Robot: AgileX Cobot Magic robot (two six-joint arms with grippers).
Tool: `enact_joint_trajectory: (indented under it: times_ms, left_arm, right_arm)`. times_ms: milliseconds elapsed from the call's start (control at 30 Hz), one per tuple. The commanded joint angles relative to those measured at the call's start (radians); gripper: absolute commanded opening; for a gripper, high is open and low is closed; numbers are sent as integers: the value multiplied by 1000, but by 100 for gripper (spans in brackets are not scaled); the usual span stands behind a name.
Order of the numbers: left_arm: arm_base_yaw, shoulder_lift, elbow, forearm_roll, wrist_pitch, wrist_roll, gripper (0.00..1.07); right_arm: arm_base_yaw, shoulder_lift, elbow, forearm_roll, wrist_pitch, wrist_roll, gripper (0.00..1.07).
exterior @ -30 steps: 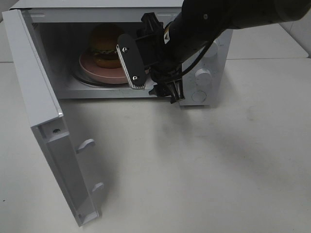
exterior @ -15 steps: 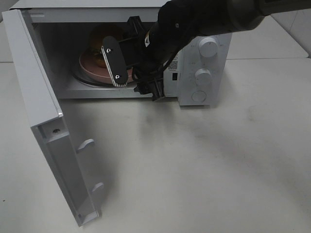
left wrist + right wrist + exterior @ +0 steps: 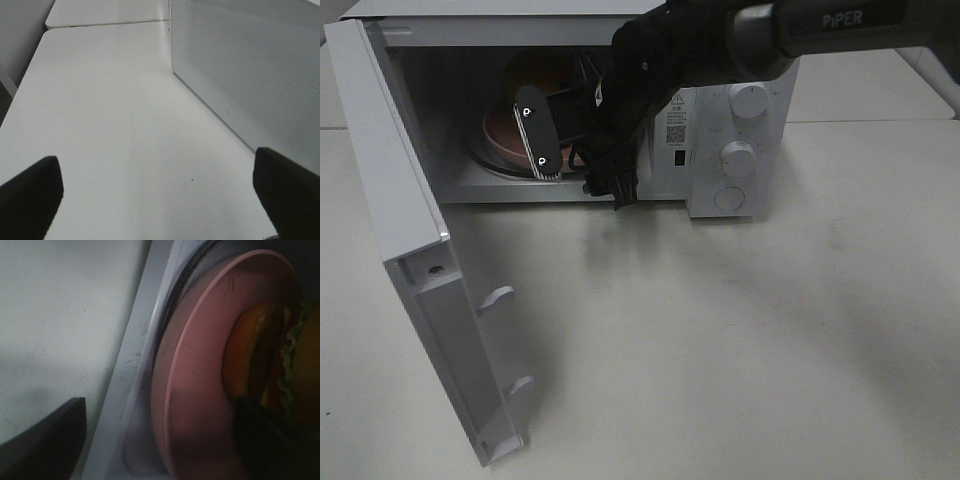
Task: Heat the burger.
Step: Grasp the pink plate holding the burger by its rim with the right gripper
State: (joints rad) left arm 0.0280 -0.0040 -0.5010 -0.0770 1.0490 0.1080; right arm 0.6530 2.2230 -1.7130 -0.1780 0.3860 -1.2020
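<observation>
Burger (image 3: pixel 265 355) sits on a round pink plate (image 3: pixel 200 390) inside the microwave (image 3: pixel 720 120), on the turntable; from the high camera the right arm covers most of it. The microwave door (image 3: pixel 410 250) stands wide open toward the left of the white tabletop (image 3: pixel 720 350). The right claw (image 3: pixel 565 135) reaches into the cavity with its jaws spread, one finger (image 3: pixel 538 135) in front of the plate's rim; whether it touches the plate is hard to tell. The left claw (image 3: pixel 155 195) hangs open above the bare tabletop just beside the microwave's perforated side wall (image 3: pixel 250 75), holding nothing.
</observation>
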Motion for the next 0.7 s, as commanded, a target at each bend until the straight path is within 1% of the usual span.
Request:
enact_joint_trajectory:
  times_ms: [33, 100, 133, 200, 233, 267, 433, 467, 500, 567, 600, 633, 667, 700]
  left_arm:
    - [-4, -21, 2, 0, -10, 0, 98]
    - [-4, -21, 2, 0, -10, 0, 98]
    - [-4, -21, 2, 0, -10, 0, 98]
    - [-4, -21, 2, 0, -10, 0, 98]
    - [-4, -21, 2, 0, -10, 0, 98]
    - [-4, -21, 2, 0, -10, 0, 98]
    - [-4, -21, 2, 0, -10, 0, 98]
    - [-4, -21, 2, 0, -10, 0, 98]
    - [-4, -21, 2, 0, -10, 0, 98]
    - [-4, -21, 2, 0, -10, 0, 98]
    - [-4, -21, 2, 0, -10, 0, 98]
    - [-4, -21, 2, 0, -10, 0, 98]
    - [-4, -21, 2, 0, -10, 0, 98]
    - [-4, -21, 2, 0, -10, 0, 98]
  right_arm:
    - [2, 30, -46, -1, 46, 20, 76]
    - [2, 62, -96, -1, 77, 53, 76]
    - [2, 62, -96, -1, 77, 53, 76]
    - [2, 89, -141, -1, 105, 71, 76]
    - [2, 89, -141, -1, 105, 71, 76]
    - [2, 110, -170, -1, 120, 83, 76]
    - [2, 150, -222, 12, 132, 88, 76]
    - [2, 167, -247, 29, 148, 96, 76]
    - [2, 167, -247, 29, 148, 96, 76]
    - [2, 192, -277, 36, 164, 111, 70]
    - [2, 192, -277, 36, 164, 111, 70]
    - [2, 199, -291, 36, 177, 111, 58]
    - [2, 199, -291, 36, 177, 111, 58]
    - [2, 199, -291, 33, 177, 111, 44]
